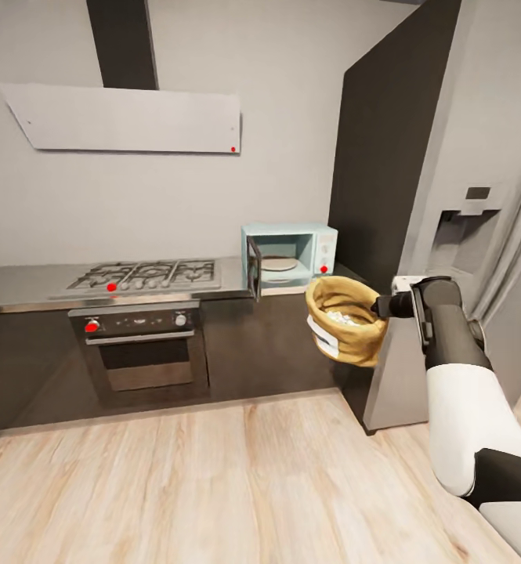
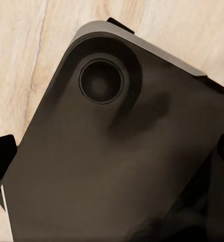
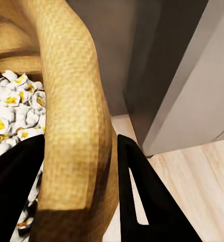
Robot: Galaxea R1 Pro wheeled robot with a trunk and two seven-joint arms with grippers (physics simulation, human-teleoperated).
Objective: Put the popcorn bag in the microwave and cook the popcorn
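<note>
Mustard-yellow popcorn bag [image 1: 345, 319] of popcorn [image 1: 344, 316] below the open microwave [image 1: 290, 257], fridge [image 1: 456, 219] beside it, right end effector [image 1: 379, 307] clamped on its rim, arm outstretched, left end effector's state cannot be told.

The floor [image 1: 213, 478] is light wood planks. The far wall [image 1: 276, 63] is plain pale grey. High on it hangs a flat grey hood [image 1: 127, 119] with a dark chimney [image 1: 123, 43] going up. Below sits a gas stove [image 1: 146, 276], and under that a steel oven [image 1: 139, 345] with a dark glass door. Dark cupboards [image 1: 276, 345] stand on both sides of the oven. On the right is a tall dark panel [image 1: 381, 149], then a big grey fridge [image 1: 479, 157].
</note>
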